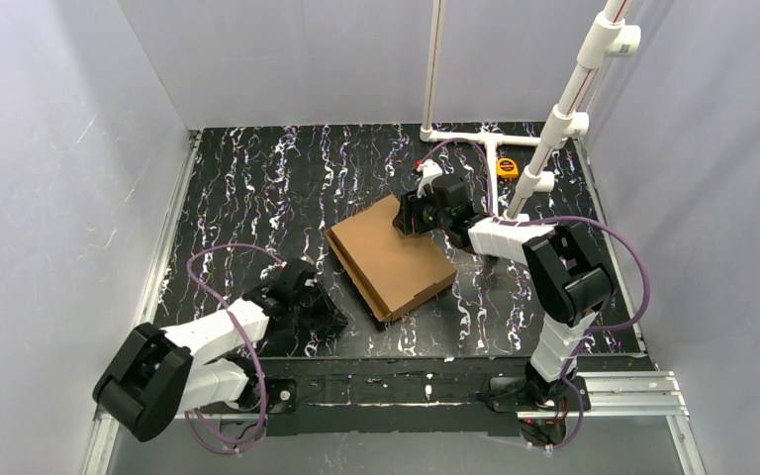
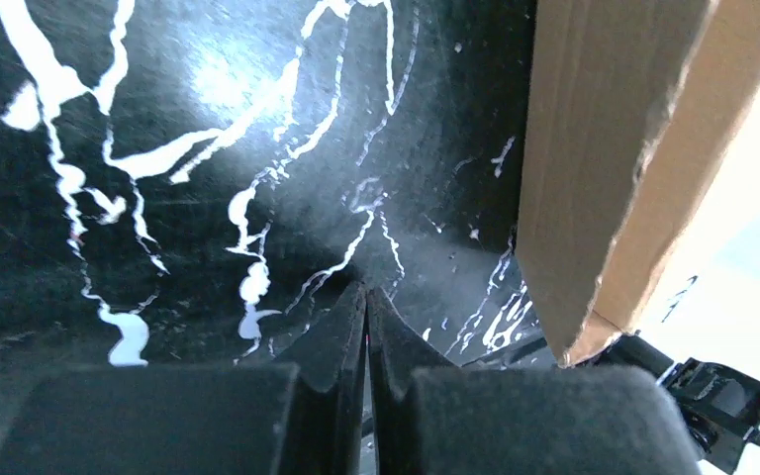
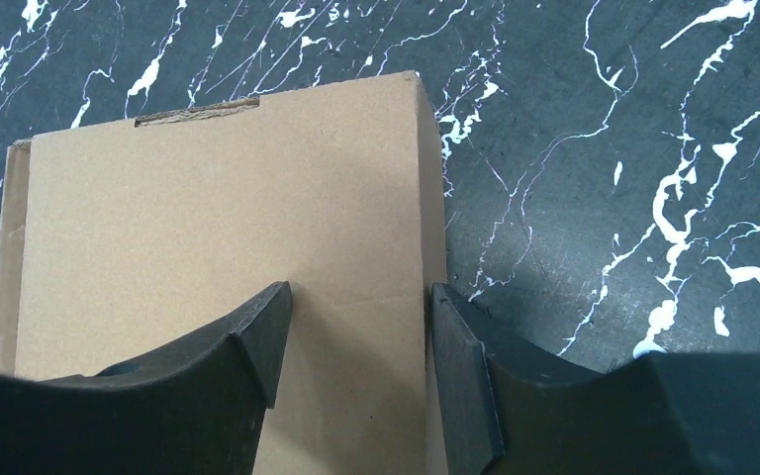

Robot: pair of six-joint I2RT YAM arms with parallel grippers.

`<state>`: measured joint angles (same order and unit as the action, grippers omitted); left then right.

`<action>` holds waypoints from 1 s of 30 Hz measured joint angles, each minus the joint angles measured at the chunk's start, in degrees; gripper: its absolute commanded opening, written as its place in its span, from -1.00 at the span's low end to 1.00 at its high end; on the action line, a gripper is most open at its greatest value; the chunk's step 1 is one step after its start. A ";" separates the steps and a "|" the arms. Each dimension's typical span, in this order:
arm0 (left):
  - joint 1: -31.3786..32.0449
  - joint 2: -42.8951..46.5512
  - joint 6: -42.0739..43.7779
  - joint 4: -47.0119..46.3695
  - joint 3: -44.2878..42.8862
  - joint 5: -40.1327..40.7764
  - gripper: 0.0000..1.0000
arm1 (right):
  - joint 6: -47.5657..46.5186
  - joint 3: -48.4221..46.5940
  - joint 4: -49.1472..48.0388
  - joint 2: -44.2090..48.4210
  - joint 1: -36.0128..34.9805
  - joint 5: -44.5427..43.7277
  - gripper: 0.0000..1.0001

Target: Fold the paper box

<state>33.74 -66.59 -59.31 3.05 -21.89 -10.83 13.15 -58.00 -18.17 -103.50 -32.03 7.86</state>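
The paper box (image 1: 391,259) lies shut and flat in the middle of the black marbled table (image 1: 257,188), a shallow brown cardboard mailer. My right gripper (image 1: 411,213) hangs over its far corner. In the right wrist view the jaws (image 3: 358,289) stand open: one finger lies over the lid (image 3: 218,218), the other sits just past the box's side edge. A tab slot (image 3: 198,112) shows at the lid's far edge. My left gripper (image 1: 329,319) moves low over the table left of the box, shut (image 2: 367,292) with nothing between its fingers. A box corner (image 2: 604,168) shows to its right.
A white pipe frame (image 1: 465,134) lies at the back of the table, and a slanted white pipe (image 1: 574,99) rises behind the right arm. A yellow tape measure (image 1: 507,166) sits by the frame. Grey walls close in the left, back and right sides.
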 measured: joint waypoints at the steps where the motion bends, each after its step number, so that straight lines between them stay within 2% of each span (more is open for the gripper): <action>1: 0.46 0.79 -0.76 -1.07 0.94 -0.31 -1.00 | 0.00 0.00 0.00 0.00 0.02 0.02 0.22; 7: 5.35 0.81 -5.49 -4.74 -0.48 1.18 -1.00 | 0.00 -0.02 0.00 -0.04 0.00 0.02 0.22; 14: 9.40 -18.14 -10.86 -3.15 -18.18 0.44 -1.00 | -0.72 -0.39 -0.42 -0.28 0.00 -1.07 0.22; 18: 9.94 -20.17 -11.04 0.46 -21.49 0.98 -1.00 | -1.16 -0.52 -1.05 -0.59 0.15 -1.42 0.23; 23: 9.92 -15.80 -10.34 2.05 -19.71 2.43 -1.00 | -1.14 -0.52 -1.03 -0.59 0.13 -1.40 0.24; 30: 12.26 -2.43 -13.44 -3.85 -4.02 2.67 -1.00 | -0.22 -0.52 -0.85 -0.74 -0.63 -1.09 0.41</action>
<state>46.00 -69.01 -72.75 -0.80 -25.91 -8.16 12.93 -58.52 -19.03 -104.25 -32.67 6.76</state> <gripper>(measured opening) 0.007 0.666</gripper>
